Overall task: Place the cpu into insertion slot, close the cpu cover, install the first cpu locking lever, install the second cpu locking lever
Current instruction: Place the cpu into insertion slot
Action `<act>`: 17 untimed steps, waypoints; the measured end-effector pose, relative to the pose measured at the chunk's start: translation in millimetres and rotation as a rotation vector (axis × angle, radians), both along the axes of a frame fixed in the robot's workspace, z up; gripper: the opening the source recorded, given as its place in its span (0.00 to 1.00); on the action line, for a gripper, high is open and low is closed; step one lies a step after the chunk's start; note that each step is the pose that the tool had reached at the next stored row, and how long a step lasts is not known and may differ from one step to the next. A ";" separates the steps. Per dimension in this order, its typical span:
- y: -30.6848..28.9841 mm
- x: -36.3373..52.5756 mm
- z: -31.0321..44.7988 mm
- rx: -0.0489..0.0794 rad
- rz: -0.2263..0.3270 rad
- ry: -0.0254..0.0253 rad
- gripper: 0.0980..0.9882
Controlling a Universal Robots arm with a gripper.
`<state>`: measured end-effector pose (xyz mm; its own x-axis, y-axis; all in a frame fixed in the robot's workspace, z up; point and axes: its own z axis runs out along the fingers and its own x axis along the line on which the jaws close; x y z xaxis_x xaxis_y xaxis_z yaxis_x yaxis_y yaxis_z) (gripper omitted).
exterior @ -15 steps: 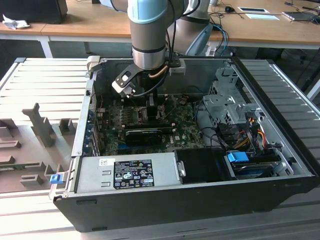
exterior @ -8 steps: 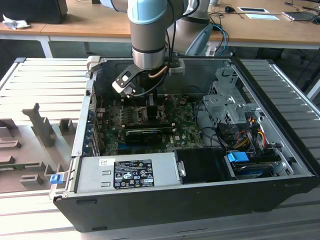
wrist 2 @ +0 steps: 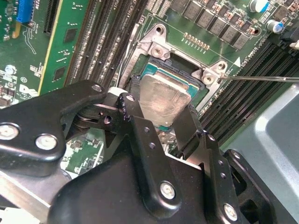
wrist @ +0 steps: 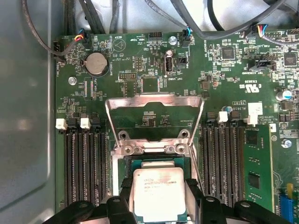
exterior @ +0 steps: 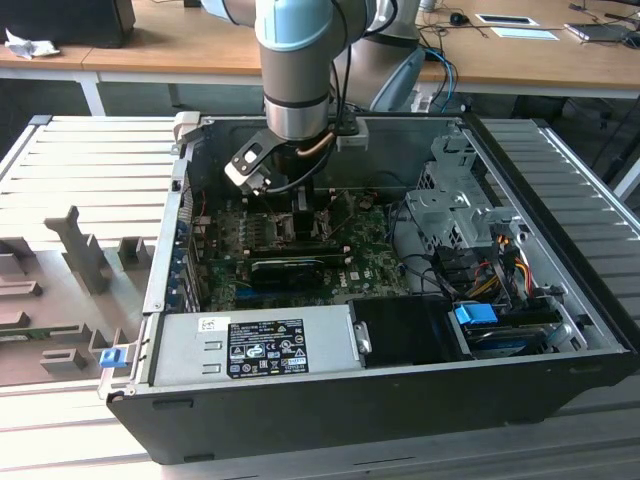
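The cpu (wrist: 158, 195), a silvery square chip, sits between my gripper's (wrist: 159, 186) two black fingers (wrist: 127, 187), which press on its opposite edges. In the second wrist view the cpu (wrist 2: 163, 99) hangs slightly tilted just over the insertion slot (wrist 2: 184, 64), whose dark bed and metal rim show past the chip. The cpu cover (wrist: 154, 100), a grey metal frame, is swung open away from the insertion slot (wrist: 159, 164) on its hinge. A thin locking lever (wrist 2: 261, 78) sticks out sideways from the socket corner. In the exterior view my gripper (exterior: 303, 205) reaches down into the computer case.
Black memory slots (wrist: 84, 163) flank the socket on both sides. A coin battery (wrist: 97, 63) and cables (wrist: 93, 14) lie beyond the cover. In the exterior view a power supply (exterior: 255, 345) fills the case front, with drive cages (exterior: 450, 210) and wiring at the exterior view's right.
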<state>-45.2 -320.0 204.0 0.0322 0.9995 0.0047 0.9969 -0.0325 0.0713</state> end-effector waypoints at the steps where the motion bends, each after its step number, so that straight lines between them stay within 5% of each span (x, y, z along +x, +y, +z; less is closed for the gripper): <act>1: 0.2 0.0 -0.5 0.000 0.000 0.0001 0.48; 17: 0.4 -0.2 -2.8 0.000 -0.001 -0.0002 0.49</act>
